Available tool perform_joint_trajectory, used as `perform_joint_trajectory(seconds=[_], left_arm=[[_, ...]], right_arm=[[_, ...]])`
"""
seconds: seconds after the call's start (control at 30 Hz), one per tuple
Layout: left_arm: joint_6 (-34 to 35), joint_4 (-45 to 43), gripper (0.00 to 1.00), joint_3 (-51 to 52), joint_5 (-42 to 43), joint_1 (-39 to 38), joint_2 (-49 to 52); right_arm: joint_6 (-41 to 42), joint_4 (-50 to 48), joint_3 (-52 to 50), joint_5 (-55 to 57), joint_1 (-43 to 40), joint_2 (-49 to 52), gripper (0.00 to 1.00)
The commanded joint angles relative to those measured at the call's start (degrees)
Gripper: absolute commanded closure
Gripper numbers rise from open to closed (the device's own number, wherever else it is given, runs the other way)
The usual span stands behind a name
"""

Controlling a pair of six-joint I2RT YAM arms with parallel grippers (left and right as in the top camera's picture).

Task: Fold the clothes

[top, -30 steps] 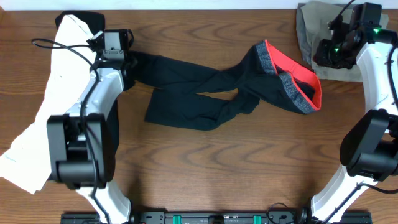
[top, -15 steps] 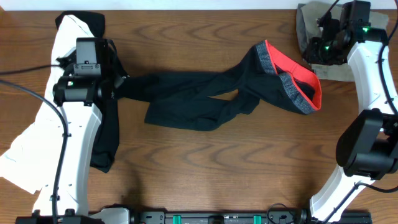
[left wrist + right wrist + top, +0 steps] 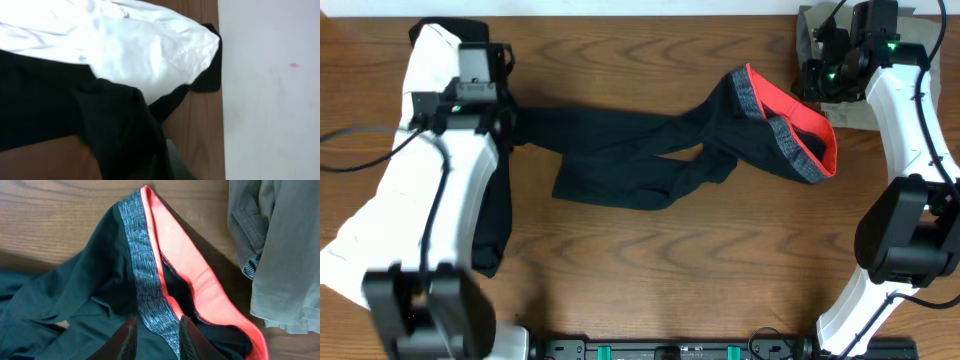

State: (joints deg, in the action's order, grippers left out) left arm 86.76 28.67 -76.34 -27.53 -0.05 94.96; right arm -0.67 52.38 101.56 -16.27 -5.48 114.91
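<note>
Leggings (image 3: 640,160): black, rumpled, legs crossed, mid-frame on table (image 3: 650,270).
Left tool (image 3: 508,125): clamped on stretched leg end, upper left.
Waistband (image 3: 145,270): grey, red-orange inside, upper right.
Right tool (image 3: 157,325): narrowly parted above waistband, gripping nothing.

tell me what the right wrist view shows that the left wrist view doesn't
Only the right wrist view: the grey and red-orange waistband, a khaki garment beside it, and the right gripper, open above the band. Only the left wrist view: a white garment lying over a black piece. Both: the black leggings and the wooden table.
</note>
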Motion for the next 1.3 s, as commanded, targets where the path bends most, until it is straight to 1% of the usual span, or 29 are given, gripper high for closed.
perform_joint_trajectory(seconds=[0.0, 0.1, 0.2, 0.27, 0.43, 0.6, 0.7, 0.77, 0.83, 0.9, 1.03, 1.17, 1.27], left_arm=[[4.17, -3.69, 0.94, -0.55, -5.09, 0.68, 6.64], [2.62, -8.72, 0.94, -0.55, -5.07, 1.49, 11.52], [-2.40, -14.97, 0.94, -0.55, -5.03, 2.40, 15.52], [-4.57, -17.66, 0.94, -0.55, -4.87, 2.75, 16.92], [-9.07, -23.65, 0.94, -0.55, -4.92, 3.41, 18.08], [-17.27, -36.17, 0.94, -0.92, -4.87, 4.26, 18.08], [-20.57, -40.35, 0.94, -2.14, -4.87, 4.35, 18.08], [-22.47, -40.46, 0.94, -3.08, -4.55, 4.31, 17.88], [-26.23, -40.09, 0.94, -3.26, -2.86, 4.11, 17.11], [-29.24, -37.92, 0.94, -3.26, -1.55, 3.93, 15.58], [-34.34, -31.10, 0.94, -3.26, -1.40, 3.45, 11.06], [-38.49, -21.35, 0.94, -3.26, -0.83, 2.99, 5.55], [-40.94, -13.66, 0.94, -3.26, 0.11, 2.75, 1.73]], right_arm=[[-0.66, -0.39, -0.15, -0.46, 0.79, 0.33, 0.74], [-0.68, -0.66, -0.15, -0.20, 0.90, 0.33, 0.73], [-0.68, -0.98, -0.15, -0.22, 0.94, 0.44, 0.73], [-0.68, -1.22, -0.17, -0.22, 1.01, 0.50, 0.73], [-0.66, -2.34, -0.17, -0.24, 1.44, 0.52, 0.73], [-0.66, -2.73, -0.17, -0.17, 2.60, 0.52, 0.73], [-0.66, -2.71, -0.17, 0.81, 3.23, 0.52, 0.73], [-0.66, -2.71, -0.17, 1.64, 3.61, 0.52, 0.73], [-0.66, -2.71, -0.17, 1.95, 3.80, 0.52, 0.73], [-0.66, -2.71, -0.17, 1.92, 3.78, 0.52, 0.73], [-0.66, -3.82, -0.17, 1.46, 3.91, 0.52, 0.73], [-0.94, -6.29, -0.17, 0.15, 5.60, 0.55, 0.73], [-2.84, -9.33, -0.17, 2.14, 8.59, 1.07, 0.66]])
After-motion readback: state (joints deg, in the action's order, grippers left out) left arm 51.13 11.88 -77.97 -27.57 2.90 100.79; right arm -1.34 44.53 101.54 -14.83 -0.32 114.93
